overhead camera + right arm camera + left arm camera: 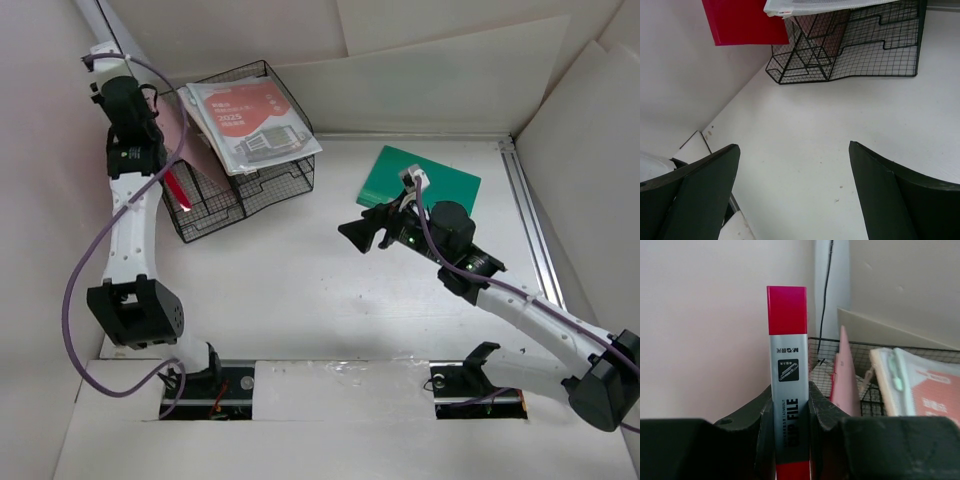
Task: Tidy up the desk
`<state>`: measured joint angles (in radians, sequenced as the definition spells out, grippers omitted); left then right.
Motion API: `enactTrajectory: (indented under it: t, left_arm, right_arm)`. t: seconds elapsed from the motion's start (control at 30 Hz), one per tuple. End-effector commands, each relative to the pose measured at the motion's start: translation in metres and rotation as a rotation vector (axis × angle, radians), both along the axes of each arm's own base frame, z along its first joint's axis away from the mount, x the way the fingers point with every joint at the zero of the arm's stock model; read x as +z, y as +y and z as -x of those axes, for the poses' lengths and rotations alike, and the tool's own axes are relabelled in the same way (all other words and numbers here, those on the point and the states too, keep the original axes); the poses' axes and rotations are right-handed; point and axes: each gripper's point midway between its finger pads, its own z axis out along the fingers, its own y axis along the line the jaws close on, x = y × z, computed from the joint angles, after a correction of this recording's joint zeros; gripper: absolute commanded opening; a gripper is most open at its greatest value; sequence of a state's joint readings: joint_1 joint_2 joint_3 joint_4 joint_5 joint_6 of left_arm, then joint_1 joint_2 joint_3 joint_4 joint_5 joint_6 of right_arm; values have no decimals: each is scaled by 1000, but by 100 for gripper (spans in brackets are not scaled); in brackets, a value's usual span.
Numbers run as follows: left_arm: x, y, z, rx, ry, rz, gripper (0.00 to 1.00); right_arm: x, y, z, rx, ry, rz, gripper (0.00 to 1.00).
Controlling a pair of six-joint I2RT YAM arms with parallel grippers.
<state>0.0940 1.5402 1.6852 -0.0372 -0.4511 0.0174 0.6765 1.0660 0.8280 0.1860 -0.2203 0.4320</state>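
Across the white bench [300, 300], the wire rack [275, 190] sits in the far left corner, closest to my left arm. My left fingers [762, 412] pinch a red folder [787, 365] edge-on, its long axis pointing away from them, by the rack's left side. My right fingers [700, 185] gape wide and empty, nearer the green book [420, 178].

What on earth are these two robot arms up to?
They are tidying a white desk. The left gripper is clamped on a red file folder, holding it on edge at a black wire rack that has booklets in it. The right gripper hangs open and empty above the desk, near a flat green folder.
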Motion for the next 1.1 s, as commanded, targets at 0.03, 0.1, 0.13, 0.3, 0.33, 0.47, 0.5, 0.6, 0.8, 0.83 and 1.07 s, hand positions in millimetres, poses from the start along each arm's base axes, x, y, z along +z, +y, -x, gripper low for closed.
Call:
enactTrajectory:
  t: [0.03, 0.1, 0.13, 0.3, 0.33, 0.47, 0.5, 0.6, 0.8, 0.83, 1.07]
  left_arm:
    - [66, 38, 6, -6, -244, 8, 0]
    - [67, 40, -1, -26, -254, 1, 0]
    - [66, 41, -8, -26, -253, 2, 0]
    - [84, 43, -34, -55, -292, -11, 0]
    - [86, 44, -38, -54, -292, -21, 0]
    - [77, 47, -55, -63, -288, -21, 0]
    - [78, 47, -58, -63, -303, -25, 0]
    - [59, 50, -70, -62, -284, -29, 0]
    - [8, 53, -82, -61, -236, -13, 0]
    - [2, 54, -84, -61, -239, -14, 0]
    - [-57, 51, -66, -32, -207, 79, 17]
  right_arm:
    - [16, -1, -5, -29, -55, -13, 96]
    - [12, 0, -6, -29, -47, -6, 96]
    - [8, 1, -8, -29, -46, 7, 96]
    - [3, 1, -15, -51, -38, 27, 96]
    - [3, 1, -15, -51, -38, 27, 96]
    - [-4, 6, -15, -41, -31, 45, 96]
    - [-9, 7, -16, -41, -22, 53, 96]
    - [-9, 7, -20, -51, -28, 60, 96]
    - [-13, 10, -20, -50, -29, 73, 96]
    - [-13, 10, -20, -50, -29, 73, 96]
    - [-16, 13, -19, -40, -22, 79, 96]
